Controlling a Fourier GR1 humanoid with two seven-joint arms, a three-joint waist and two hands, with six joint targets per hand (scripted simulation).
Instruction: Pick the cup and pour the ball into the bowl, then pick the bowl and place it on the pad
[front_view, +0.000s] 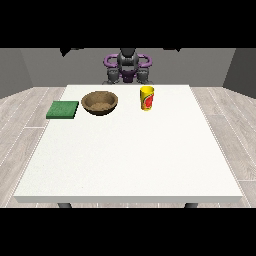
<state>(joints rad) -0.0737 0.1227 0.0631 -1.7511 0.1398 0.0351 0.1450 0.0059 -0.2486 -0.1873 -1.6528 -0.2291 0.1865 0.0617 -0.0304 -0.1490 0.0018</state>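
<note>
Worktop (130, 165): you see a large white surface, with the robot (128, 67) small at its far edge.
Bowl (100, 103): brown, upright, far half, left of centre.
Pad (63, 109): green, flat, just beside the bowl, at the table's left edge.
Cup (146, 97): yellow with a red mark, upright, near the bowl, just right of the view's centre.
Ball: you cannot see it.
Hands: you cannot tell where they are or how the fingers lie.

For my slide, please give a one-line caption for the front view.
A yellow cup, a brown bowl and a green pad stand apart on the white table before the robot.
</note>
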